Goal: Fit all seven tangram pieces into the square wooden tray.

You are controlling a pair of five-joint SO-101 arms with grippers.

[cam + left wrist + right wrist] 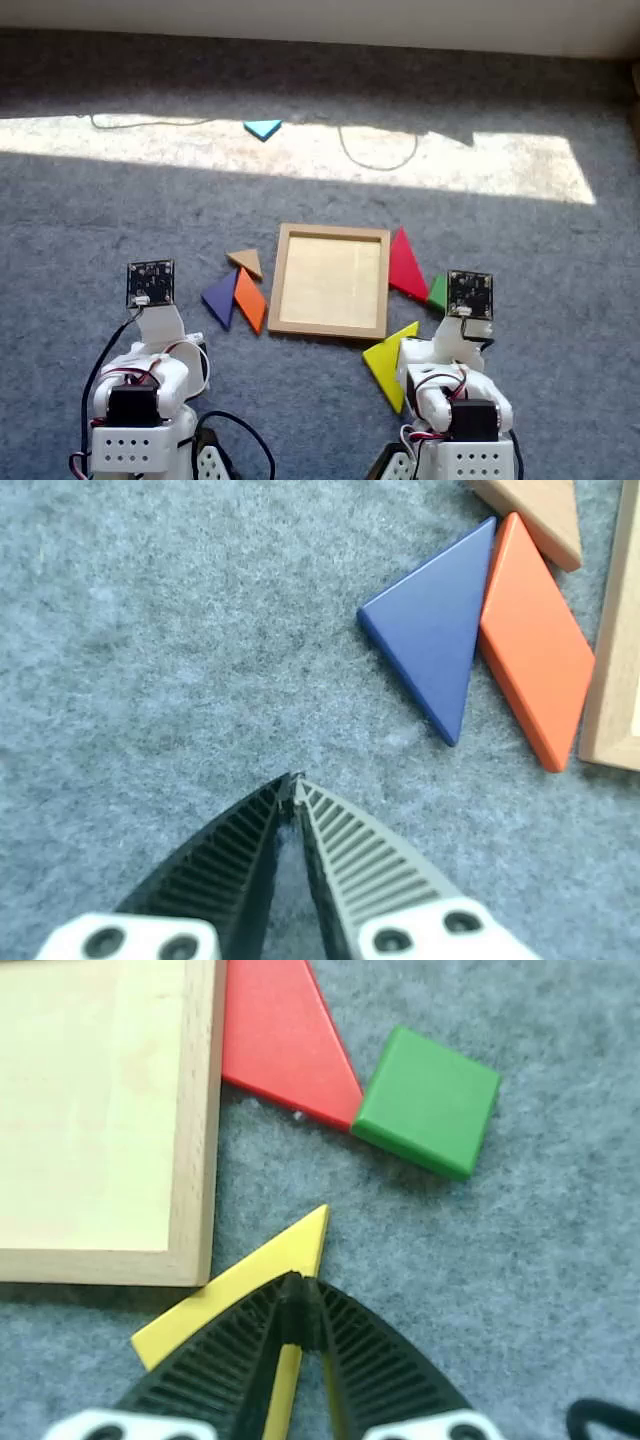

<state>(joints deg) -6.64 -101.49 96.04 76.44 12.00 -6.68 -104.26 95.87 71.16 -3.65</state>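
The square wooden tray point(278, 280) lies between the two grippers with bare wood inside it, and all seven pieces are out on the carpet point(120, 220).

The right gripper point(297, 1295) has its jaws pressed together, tips right over the yellow triangle point(262, 1268). Yellow shows through the slit between the fingers, and I can't tell if they touch it. That triangle's point sits just beside the tray's near corner point(198, 1110). Ahead of the tips is the red triangle point(275, 1040), lying along the tray's outer wall. The green square point(428, 1100) meets its corner, on the side away from the tray.

The left gripper point(291, 790) has its jaws closed too, with nothing in them, over bare carpet. Ahead of it, toward the tray, is the blue triangle point(440, 640). The orange parallelogram point(535, 650) is snug against it on the far side, next to the tray's rim point(612, 680). The tan triangle point(540, 510) is just past those two.

Well beyond both grippers, on the far side of the tray, the light blue triangle point(263, 128) sits alone in a band of sunlight, near a thin cable point(375, 160).
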